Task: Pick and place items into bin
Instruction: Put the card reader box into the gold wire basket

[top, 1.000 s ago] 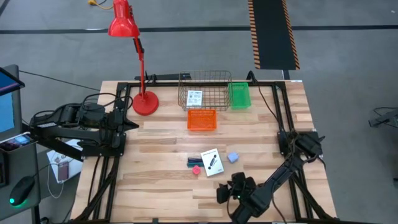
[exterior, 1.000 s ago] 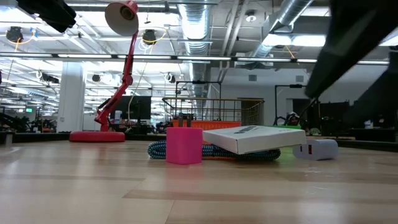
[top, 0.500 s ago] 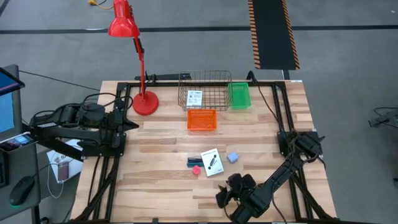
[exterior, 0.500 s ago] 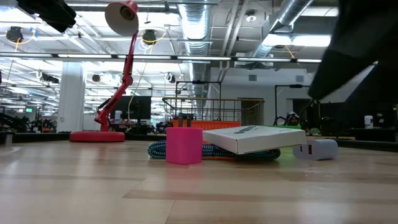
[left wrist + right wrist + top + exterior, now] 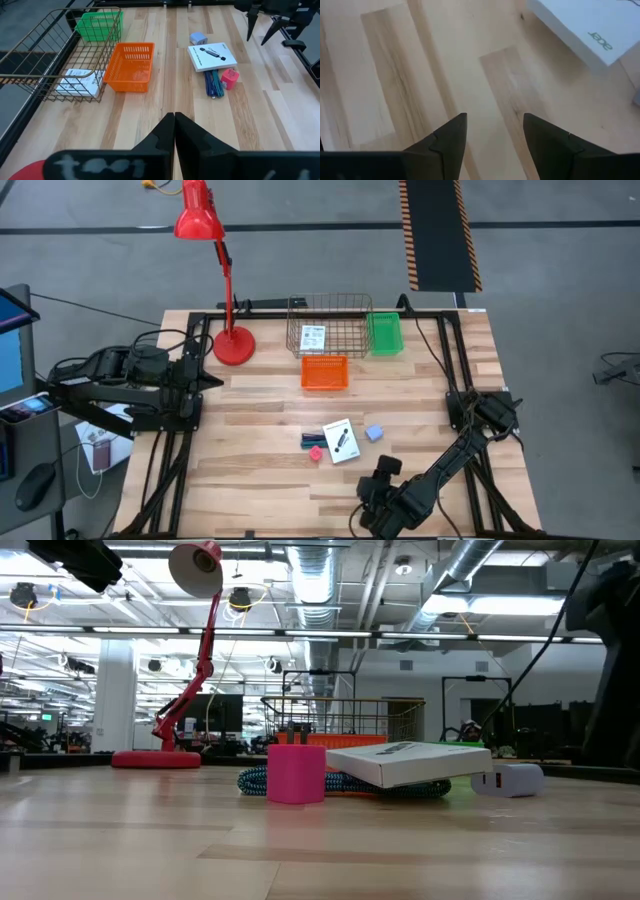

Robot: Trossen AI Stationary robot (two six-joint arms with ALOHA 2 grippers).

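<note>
The items lie together mid-table: a white printed box (image 5: 340,440), a teal braided cord (image 5: 311,439) partly under it, a pink piece (image 5: 316,452) and a pale blue cube (image 5: 374,433). Another white card (image 5: 314,336) lies inside the wire basket (image 5: 330,308). My right gripper (image 5: 375,478) hangs open above bare wood just near of the items, tipped steeply down, the white box (image 5: 585,25) ahead of its fingers. My left gripper (image 5: 174,125) is shut and waits at the table's left side, raised.
An orange bin (image 5: 325,372) and a green bin (image 5: 384,333) stand beside the wire basket at the far side. A red desk lamp (image 5: 232,345) stands at the far left. Black frame rails run along the table's left and right sides.
My right gripper has rolled about its own pointing line while staying over the same spot near the table's near edge. In the low view its arm has drawn back from the upper right to the picture's right edge. The items have not moved.
</note>
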